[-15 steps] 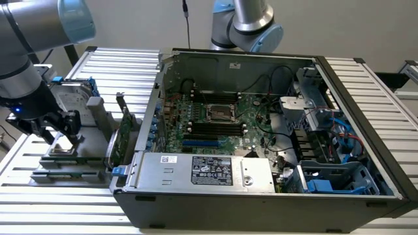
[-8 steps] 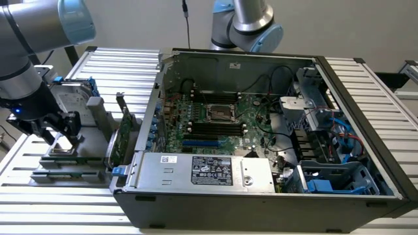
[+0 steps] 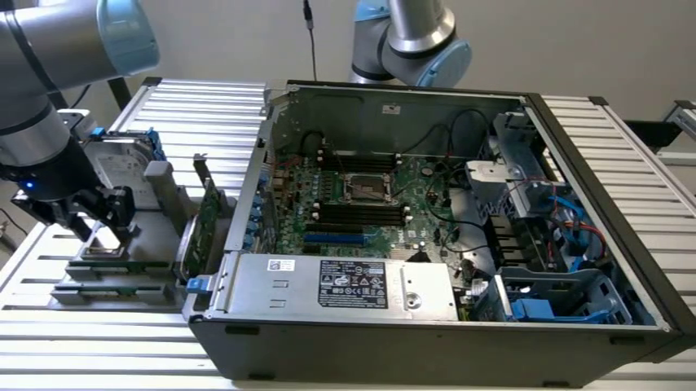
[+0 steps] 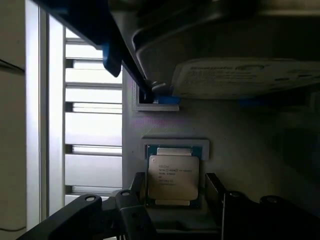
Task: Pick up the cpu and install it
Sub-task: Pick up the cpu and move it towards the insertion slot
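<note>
The gripper [image 3: 103, 230] hangs low over a grey tray [image 3: 120, 269] on the slatted table [image 3: 98, 342], at the exterior view's left of the open case [image 3: 435, 326]. Its jaws stand wide. In the wrist view the 2 dark fingers [image 4: 215, 196] flank the cpu [image 4: 173, 176], 1 on each side; they seem just apart from its edges, though the dim picture leaves that unsure. The cpu lies flat in a square recess of the tray, silver top up, not lifted. A hard drive [image 4: 240, 75] with blue rails sits on the same tray, near the cpu. A green card [image 3: 194, 236] stands on edge between the tray and the case. Inside the case the socket [image 3: 367, 187] sits mid-board — well apart from the gripper.
</note>
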